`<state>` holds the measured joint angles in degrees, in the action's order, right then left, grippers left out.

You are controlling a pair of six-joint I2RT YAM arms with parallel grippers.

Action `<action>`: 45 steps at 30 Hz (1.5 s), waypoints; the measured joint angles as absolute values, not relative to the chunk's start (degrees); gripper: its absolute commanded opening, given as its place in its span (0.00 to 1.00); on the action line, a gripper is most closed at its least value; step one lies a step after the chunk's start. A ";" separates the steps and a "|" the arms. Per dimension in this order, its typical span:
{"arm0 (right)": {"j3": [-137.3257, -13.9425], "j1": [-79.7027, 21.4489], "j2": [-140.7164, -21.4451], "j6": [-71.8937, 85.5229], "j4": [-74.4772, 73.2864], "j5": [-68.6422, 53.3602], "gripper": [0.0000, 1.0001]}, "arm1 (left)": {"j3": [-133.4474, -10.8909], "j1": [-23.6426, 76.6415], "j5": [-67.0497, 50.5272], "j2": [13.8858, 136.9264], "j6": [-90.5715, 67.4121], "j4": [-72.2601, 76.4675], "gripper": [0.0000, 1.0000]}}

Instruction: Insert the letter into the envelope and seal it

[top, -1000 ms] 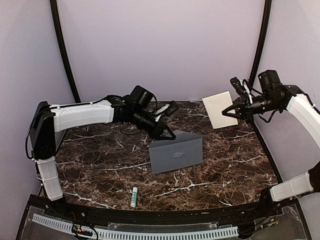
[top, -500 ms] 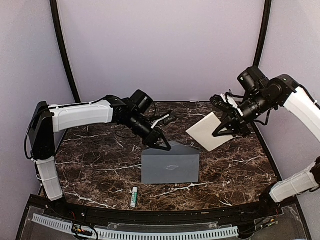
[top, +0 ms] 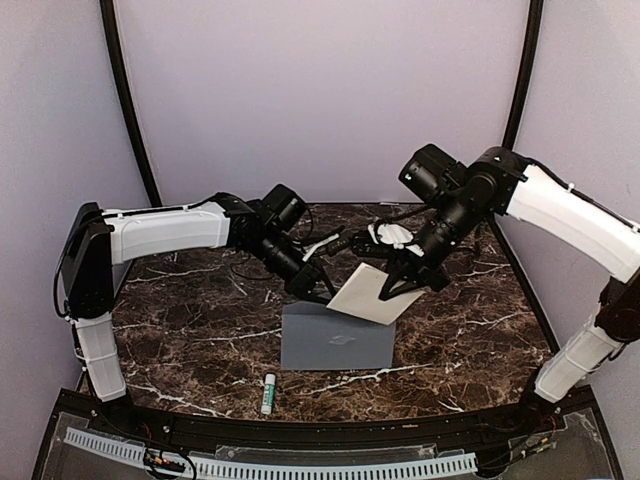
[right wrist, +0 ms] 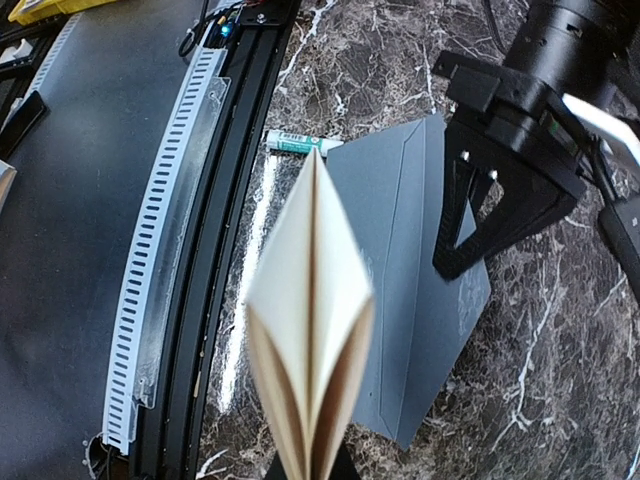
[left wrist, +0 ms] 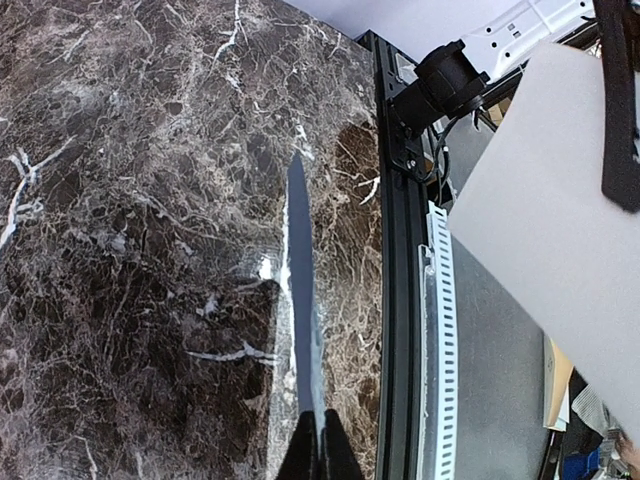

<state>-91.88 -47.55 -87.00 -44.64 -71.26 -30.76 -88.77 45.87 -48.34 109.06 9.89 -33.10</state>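
We judge the step in hand to be the insertion itself: the letter is being brought to the mouth of the envelope, and nothing is inside yet. The left gripper [top: 320, 292] is clamped on the upper edge of the envelope [top: 335, 345]. In the left wrist view that edge shows as a thin grey blade running straight out from the closed fingers. The slate body of the envelope slopes down from this grip toward the near side of the table [top: 190, 330]. The right gripper [top: 392, 290] is pinched shut on the letter [top: 355, 300], which is folded along its crease. In the right wrist view its two cream leaves splay apart from the fingers, with the fold pointing toward the envelope. From above, the letter sits just right of the left gripper and over the envelope's far top edge, its lower left corner overlapping that edge. We cannot tell whether paper is touching paper there. The next move calls for lining the letter's leading edge up with the opening under the flap and sliding it down and toward the near side, while the left gripper holds the mouth apart. For the sealing, a glue stick [top: 268, 393] lies on the table just near of the envelope, toward its left.
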 measured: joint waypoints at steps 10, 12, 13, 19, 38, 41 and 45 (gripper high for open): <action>-96.75 -51.77 -93.76 -42.76 -68.82 -24.53 0.00 | -88.77 45.87 -51.53 109.21 8.84 -33.15 0.00; -96.75 -51.86 -93.76 -42.59 -68.34 -23.64 0.00 | -88.77 45.87 -51.94 109.21 8.80 -33.15 0.00; -96.75 -51.94 -93.76 -42.52 -68.16 -23.27 0.00 | -88.77 45.87 -52.10 109.21 8.80 -33.15 0.00; -96.29 -52.58 -93.91 -42.59 -67.22 -20.69 0.00 | -88.77 45.87 -53.23 109.21 8.64 -33.10 0.00; -89.38 -52.71 -94.06 -43.79 -63.20 -17.08 0.00 | -88.73 46.50 -54.65 109.16 8.25 -33.08 0.00; -89.21 -52.99 -94.06 -43.77 -62.98 -17.08 0.00 | -88.66 46.59 -54.65 109.16 8.23 -33.08 0.00; -89.21 -53.45 -94.06 -43.59 -62.98 -17.04 0.00 | -88.66 46.78 -54.65 109.16 8.03 -33.06 0.00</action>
<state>-89.21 -53.45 -94.06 -43.59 -62.98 -17.04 -88.66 46.78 -54.65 109.16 8.03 -33.06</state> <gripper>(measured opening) 0.004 0.005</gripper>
